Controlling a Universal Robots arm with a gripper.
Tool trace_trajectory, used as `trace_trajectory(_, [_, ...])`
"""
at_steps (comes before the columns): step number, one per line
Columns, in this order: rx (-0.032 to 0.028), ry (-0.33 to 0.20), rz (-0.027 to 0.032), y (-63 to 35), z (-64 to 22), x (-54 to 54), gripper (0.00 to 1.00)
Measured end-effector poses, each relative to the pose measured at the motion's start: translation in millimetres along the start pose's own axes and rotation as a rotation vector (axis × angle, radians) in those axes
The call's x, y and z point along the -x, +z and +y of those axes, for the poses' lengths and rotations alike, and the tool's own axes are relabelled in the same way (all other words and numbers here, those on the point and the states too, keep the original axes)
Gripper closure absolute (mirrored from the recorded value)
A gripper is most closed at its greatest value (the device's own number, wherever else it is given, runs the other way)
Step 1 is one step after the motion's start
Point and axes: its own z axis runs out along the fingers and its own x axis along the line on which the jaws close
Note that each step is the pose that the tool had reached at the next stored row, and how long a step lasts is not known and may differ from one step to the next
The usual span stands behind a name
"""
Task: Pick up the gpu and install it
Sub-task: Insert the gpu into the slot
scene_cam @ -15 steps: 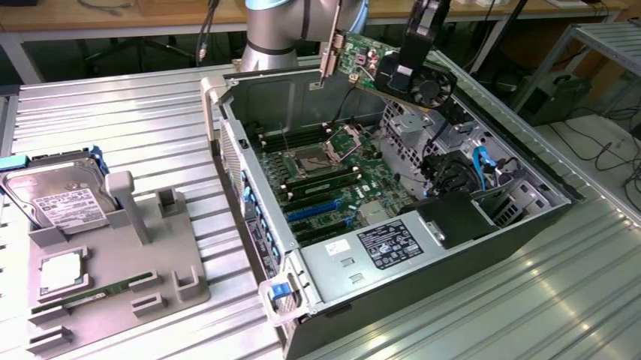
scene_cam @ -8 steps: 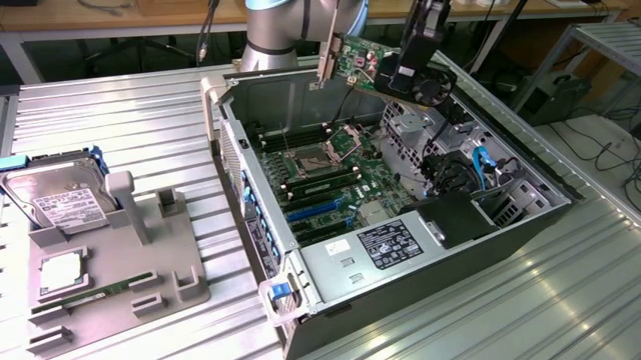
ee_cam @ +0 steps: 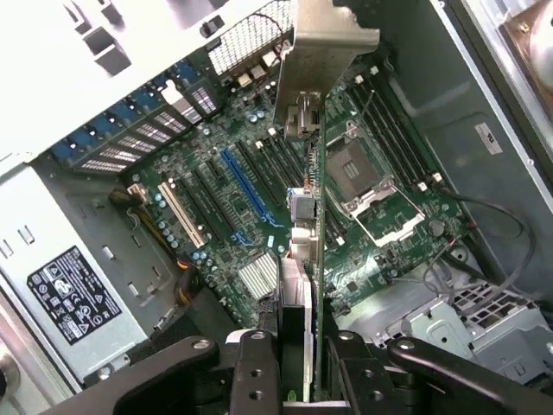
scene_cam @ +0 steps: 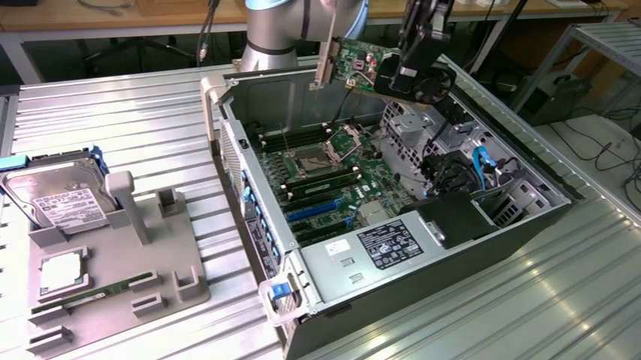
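Observation:
The gpu [scene_cam: 359, 61] is a flat card with a green face and a pale silver bracket strip [scene_cam: 326, 66] along one edge. It hangs upright in the air above the far end of the open computer case [scene_cam: 546, 191]. My gripper [scene_cam: 389, 73] is shut on the card's edge away from the bracket. In the wrist view the gpu [ee_cam: 304, 259] shows edge-on between my fingers [ee_cam: 252, 373], with its bracket [ee_cam: 318, 65] pointing away from me. It hovers over the motherboard [ee_cam: 389, 251], apart from the long blue slot [ee_cam: 247, 186] beside it.
The power supply [scene_cam: 392, 244] fills the case's near end, and drive bays with blue cables [scene_cam: 479, 169] line the exterior view's right. A grey fixture [scene_cam: 150, 277] on the exterior view's left holds a hard drive [scene_cam: 62, 199] and a memory stick [scene_cam: 95, 292].

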Motion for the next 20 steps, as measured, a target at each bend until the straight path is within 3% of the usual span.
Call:
trace_trajectory(11, [0.0013,-0.208,0.0036,0.0,0.1,-0.1,0.73])
trace_trajectory(12, [0.0015,-0.238,0.0041,0.0,0.1,0.0,0.73])
trace_trajectory(13, [0.002,-0.303,0.0052,0.0,0.1,0.0,0.73])
trace_trajectory(20, [0.0028,-0.422,0.0073,0.0,0.1,-0.1,0.73])
